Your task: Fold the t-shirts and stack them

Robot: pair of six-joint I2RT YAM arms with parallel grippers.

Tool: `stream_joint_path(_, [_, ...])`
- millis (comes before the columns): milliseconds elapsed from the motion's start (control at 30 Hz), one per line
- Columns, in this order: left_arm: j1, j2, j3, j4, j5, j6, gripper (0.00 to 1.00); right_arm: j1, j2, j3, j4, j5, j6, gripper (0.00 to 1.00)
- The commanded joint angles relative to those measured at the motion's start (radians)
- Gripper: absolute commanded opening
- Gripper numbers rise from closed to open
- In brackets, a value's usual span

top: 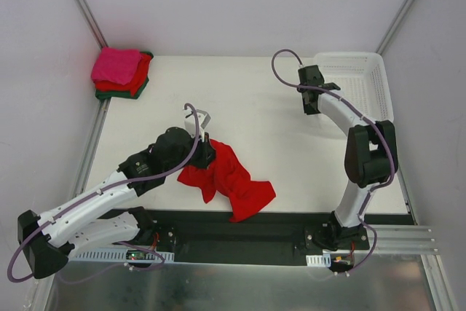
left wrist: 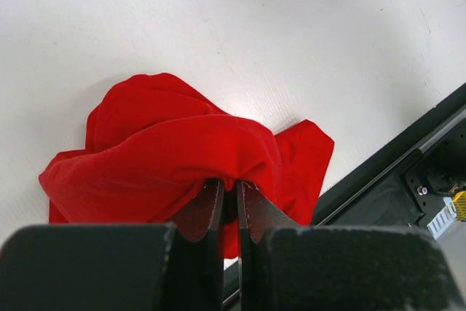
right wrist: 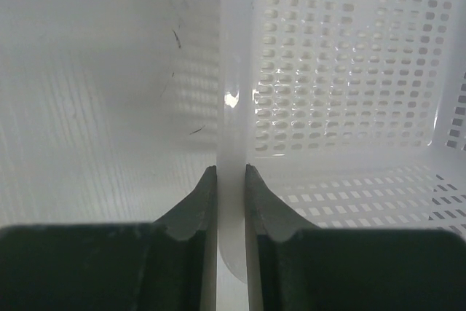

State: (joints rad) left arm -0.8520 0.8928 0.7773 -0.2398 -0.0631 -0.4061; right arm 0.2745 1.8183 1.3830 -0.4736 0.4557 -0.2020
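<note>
A crumpled bright red t-shirt [top: 231, 180] [left wrist: 167, 143] lies near the table's front edge. My left gripper [top: 206, 152] [left wrist: 230, 186] is shut on a fold at its upper left edge, and the cloth bunches up over the fingertips. At the far left corner three folded t-shirts are stacked: hot pink [top: 116, 65] on top, red [top: 125, 85] under it, dark green [top: 137, 91] at the bottom. My right gripper [top: 325, 87] [right wrist: 231, 172] is far from the shirts, shut on the left wall of the white basket [right wrist: 233, 100].
The white plastic lattice basket [top: 364, 71] [right wrist: 349, 56] stands at the far right corner, and nothing shows inside it. A black rail [top: 277, 227] runs along the table's front edge, close to the red t-shirt's lower corner.
</note>
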Motion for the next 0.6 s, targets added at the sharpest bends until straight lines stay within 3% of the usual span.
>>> stream_joint_path(0, [-0.010, -0.037, -0.006, 0.027, 0.003, -0.007, 0.00, -0.043, 0.073, 0.065, -0.039, -0.038, -0.102, 0.01])
stream_joint_path(300, [-0.009, -0.035, 0.023, -0.012, -0.006, 0.010, 0.00, -0.172, 0.141, 0.160, -0.046, -0.098, -0.191, 0.01])
stream_joint_path(567, [-0.007, -0.017, 0.048, -0.027, 0.003, 0.020, 0.00, -0.186, 0.211, 0.248, -0.059, -0.086, -0.283, 0.01])
